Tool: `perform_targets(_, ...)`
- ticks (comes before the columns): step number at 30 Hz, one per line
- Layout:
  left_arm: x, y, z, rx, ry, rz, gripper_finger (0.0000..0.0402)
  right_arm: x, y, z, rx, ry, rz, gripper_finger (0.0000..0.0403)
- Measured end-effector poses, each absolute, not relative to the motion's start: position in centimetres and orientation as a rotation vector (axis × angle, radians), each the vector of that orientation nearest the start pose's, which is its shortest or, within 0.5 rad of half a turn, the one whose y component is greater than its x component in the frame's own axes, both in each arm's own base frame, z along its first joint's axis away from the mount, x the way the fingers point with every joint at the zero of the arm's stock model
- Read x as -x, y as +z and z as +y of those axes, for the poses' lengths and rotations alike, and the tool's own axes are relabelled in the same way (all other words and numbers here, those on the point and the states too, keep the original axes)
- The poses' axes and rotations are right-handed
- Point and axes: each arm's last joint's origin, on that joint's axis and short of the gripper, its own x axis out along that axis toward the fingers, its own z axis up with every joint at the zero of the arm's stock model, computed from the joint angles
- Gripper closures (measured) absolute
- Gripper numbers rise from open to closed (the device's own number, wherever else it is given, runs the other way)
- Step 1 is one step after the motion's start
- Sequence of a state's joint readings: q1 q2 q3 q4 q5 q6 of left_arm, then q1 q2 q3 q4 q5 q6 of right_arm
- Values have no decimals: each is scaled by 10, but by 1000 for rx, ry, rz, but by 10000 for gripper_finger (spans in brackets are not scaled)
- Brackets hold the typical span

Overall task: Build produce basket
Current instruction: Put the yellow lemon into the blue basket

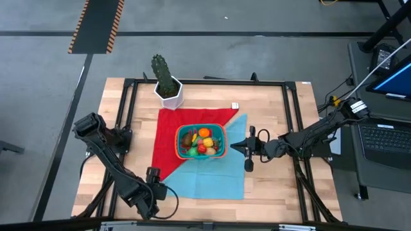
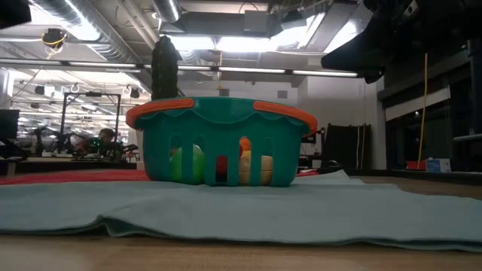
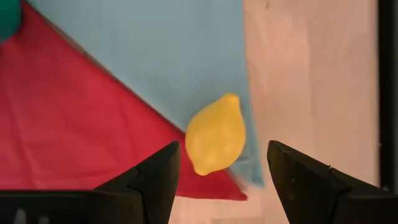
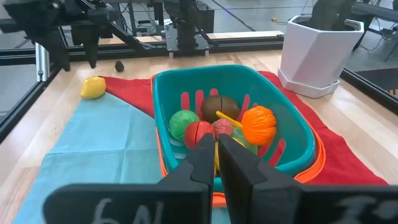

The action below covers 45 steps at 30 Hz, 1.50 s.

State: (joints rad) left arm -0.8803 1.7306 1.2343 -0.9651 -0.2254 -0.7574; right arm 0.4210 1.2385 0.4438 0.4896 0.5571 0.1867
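A teal basket (image 1: 219,131) with orange-red rim sits upright on the cloths, holding mixed toy produce (image 4: 221,122). One yellow lemon (image 3: 215,134) lies outside, at the cloths' edge.

Glossy plastic basket (image 4: 292,134); matt cloths (image 1: 212,176); pale wood table (image 1: 276,186).

I see grey floor (image 1: 212,51) with hazard-striped tape (image 1: 96,24) far left; ceiling strip lights (image 2: 248,44) and ducting (image 2: 90,34) overhead.

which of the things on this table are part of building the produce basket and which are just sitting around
Part of the job: basket; produce in it; lemon still on the cloths, under the open left end effector.

Lying about: cactus pot; red cloth; blue cloth; small white object.
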Motion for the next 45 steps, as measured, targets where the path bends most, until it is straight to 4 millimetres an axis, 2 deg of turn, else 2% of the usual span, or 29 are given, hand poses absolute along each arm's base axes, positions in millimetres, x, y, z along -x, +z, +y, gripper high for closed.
perform_targets(17,-204,177,-234,-125,-40,1308,170,-222,193,83,-42,-160,256,377)
perform_targets(41,-206,177,-234,-124,-33,1281,170,-222,192,83,-42,-160,256,377)
perform_targets(45,-207,171,-235,-137,-24,1294,170,-222,192,83,-41,-159,256,377)
